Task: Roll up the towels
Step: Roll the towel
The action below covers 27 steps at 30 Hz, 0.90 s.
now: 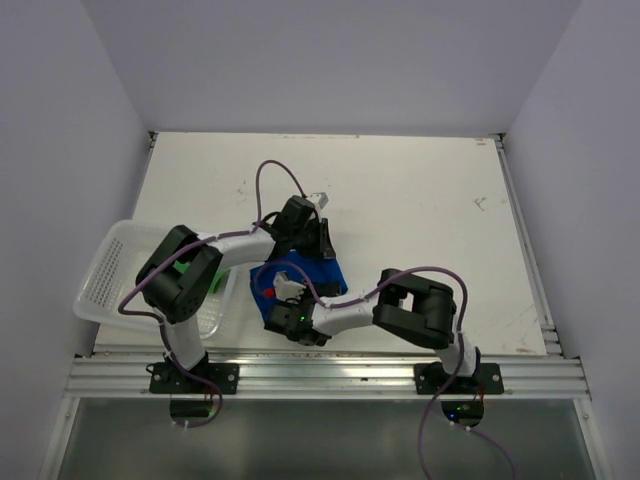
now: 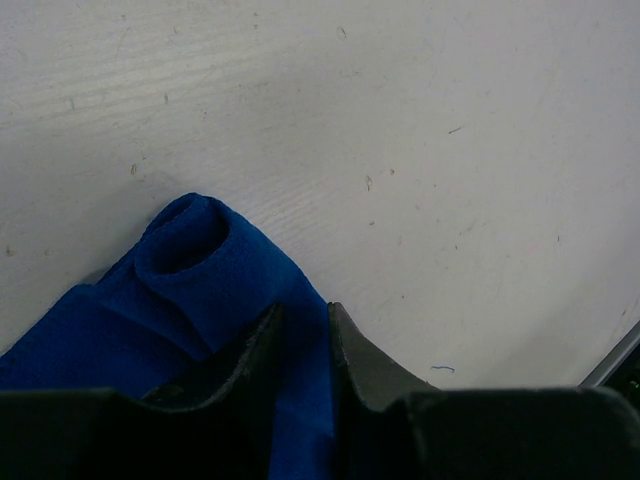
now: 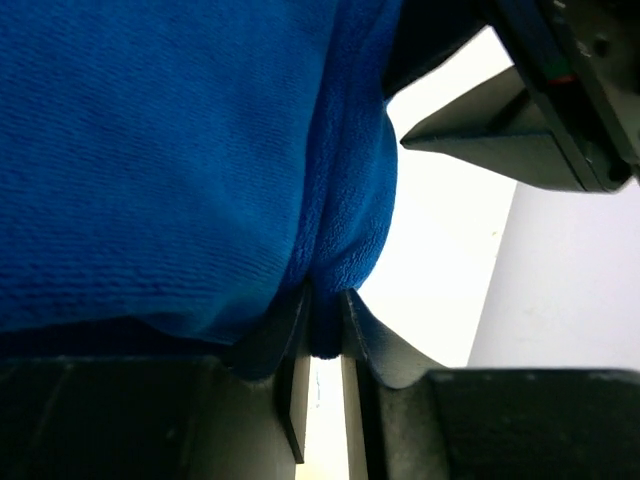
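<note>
Broadly, on the white table (image 1: 420, 220) the perforated basket (image 1: 105, 275) sits at the left edge, and a patch of green inside it is probably the green towel (image 1: 216, 290). Just right of the basket lies the blue towel (image 1: 312, 274), with one end curled into a tube. Rolling it seems to be the step in hand. The left gripper (image 2: 300, 312) pinches a fold and the right gripper (image 3: 323, 300) nips an edge. Next, the right should let go and take a new hold on the towel while the left stays put.

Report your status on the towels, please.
Left gripper and right gripper both shut on royal blue cloth towel, partly rolled. Bright green cloth towel mostly hidden beneath left arm.
</note>
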### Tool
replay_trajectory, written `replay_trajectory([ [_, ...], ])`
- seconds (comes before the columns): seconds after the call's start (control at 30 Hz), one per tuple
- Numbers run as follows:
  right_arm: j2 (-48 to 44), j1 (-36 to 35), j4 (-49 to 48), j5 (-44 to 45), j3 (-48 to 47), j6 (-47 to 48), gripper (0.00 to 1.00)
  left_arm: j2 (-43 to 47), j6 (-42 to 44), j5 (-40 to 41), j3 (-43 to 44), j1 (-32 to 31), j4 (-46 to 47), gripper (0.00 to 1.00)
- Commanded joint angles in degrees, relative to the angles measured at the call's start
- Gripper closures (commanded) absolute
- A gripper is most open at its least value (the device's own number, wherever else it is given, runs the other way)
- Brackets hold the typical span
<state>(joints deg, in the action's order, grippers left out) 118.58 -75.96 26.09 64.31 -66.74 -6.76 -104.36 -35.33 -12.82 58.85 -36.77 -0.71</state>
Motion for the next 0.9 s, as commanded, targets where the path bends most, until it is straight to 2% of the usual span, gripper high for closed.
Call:
replay_trajectory([
  [0.0, -5.02, 0.2, -5.16, -5.78, 2.31, -5.79, 0.79, -1.82, 1.76, 3.59, -0.75, 1.0, -0.61, 0.71],
  [0.23, -14.52, 0.29, -7.54, -6.57, 6.53, -9.58, 0.66, -1.12, 1.93, 3.76, -1.72, 1.18, -0.26, 0.71],
  [0.47, -21.28, 0.29, -7.54, -10.16, 10.74, -14.32, 0.62, 0.12, 1.76, 3.77, -2.77, 1.18, -0.26, 0.71],
  [0.67, -35.07, 1.16, -10.7, -17.18, 18.04, -21.26, 0.61, 1.35, 1.32, 3.33, -3.48, 1.18, 1.94, 0.71],
  [0.73, -41.64, 4.32, -13.24, -20.87, 21.28, -24.16, 0.6, 1.96, 1.06, 3.33, -3.65, 1.18, 2.03, 0.71],
  [0.77, -43.86, 6.07, -13.95, -25.68, 22.17, -25.3, 0.6, 2.05, 1.14, 3.33, -3.83, 1.18, 2.2, 0.71],
  [0.87, -49.14, 15.03, -17.55, -35.37, 25.95, -29.96, 0.57, 2.4, 0.88, 3.06, -3.92, 1.18, 2.29, 0.71],
])
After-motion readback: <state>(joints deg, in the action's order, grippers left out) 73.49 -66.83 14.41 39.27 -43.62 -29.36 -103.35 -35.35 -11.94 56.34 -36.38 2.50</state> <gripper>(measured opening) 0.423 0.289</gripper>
